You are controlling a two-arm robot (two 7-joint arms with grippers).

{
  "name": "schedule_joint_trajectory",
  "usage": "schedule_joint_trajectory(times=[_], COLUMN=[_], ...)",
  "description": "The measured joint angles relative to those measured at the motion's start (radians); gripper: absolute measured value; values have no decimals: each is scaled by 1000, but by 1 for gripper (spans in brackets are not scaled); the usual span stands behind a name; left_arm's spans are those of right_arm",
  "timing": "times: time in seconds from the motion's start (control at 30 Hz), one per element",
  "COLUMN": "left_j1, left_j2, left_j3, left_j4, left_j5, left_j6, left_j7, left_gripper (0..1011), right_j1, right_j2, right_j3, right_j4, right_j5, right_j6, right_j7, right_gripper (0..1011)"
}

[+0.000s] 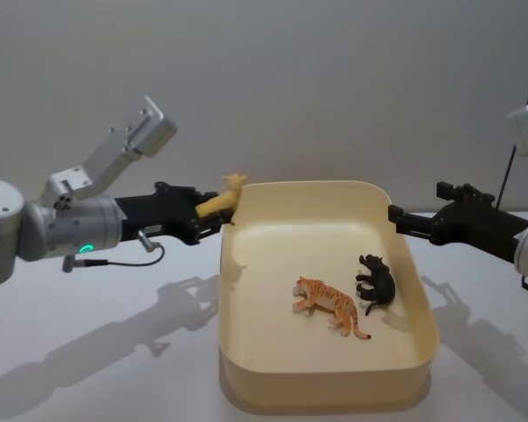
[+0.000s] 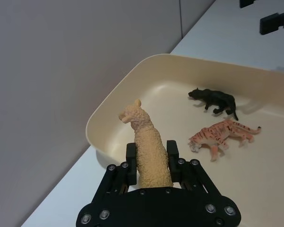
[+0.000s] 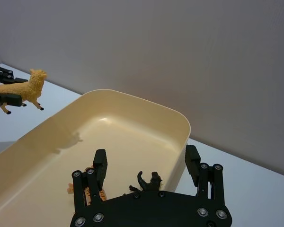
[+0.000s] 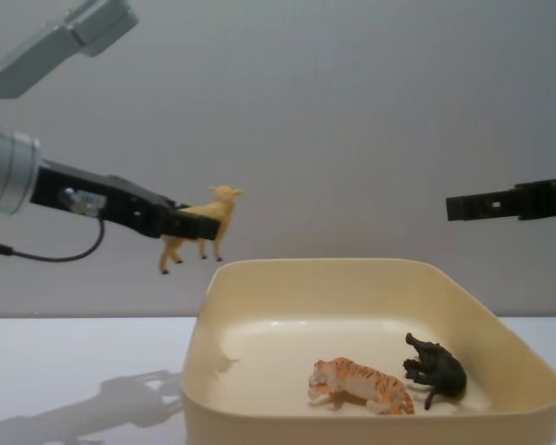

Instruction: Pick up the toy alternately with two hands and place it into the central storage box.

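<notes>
A tan sheep-like toy [image 4: 204,227] hangs in the air just outside the left rim of the cream-yellow storage box [image 1: 327,380], with my left gripper [image 2: 150,160] shut on its body [image 2: 149,151]. In the head view the toy [image 1: 222,200] shows at the box's far left corner. An orange tiger toy [image 1: 327,303] and a black animal toy [image 1: 377,281] lie on the box floor. My right gripper [image 3: 146,163] stands open above the box's right rim, holding nothing; the head view shows the right gripper [image 1: 403,218] at the far right corner.
The white table [image 1: 97,352] spreads around the box. A grey wall [image 1: 334,79] stands close behind it. A thin cable [image 1: 132,255] hangs from the left arm.
</notes>
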Motion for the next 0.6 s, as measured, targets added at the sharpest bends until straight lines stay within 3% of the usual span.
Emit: schedule_joint_trajectory(times=[0.43,0.6], left_j1=[-100,-123], left_j2=[-72,-89], left_j3=[44,55], left_j4=[125,153], left_j5=[-15,-19], left_j6=[-60,-75], left_j7=[-99,-118], left_gripper=[352,465], right_j1=[0,0], right_j2=[0,0], right_j3=[0,0], right_j4=[0,0], right_j5=[0,0], right_j6=[0,0], right_j7=[0,0], right_gripper=[1001,1001])
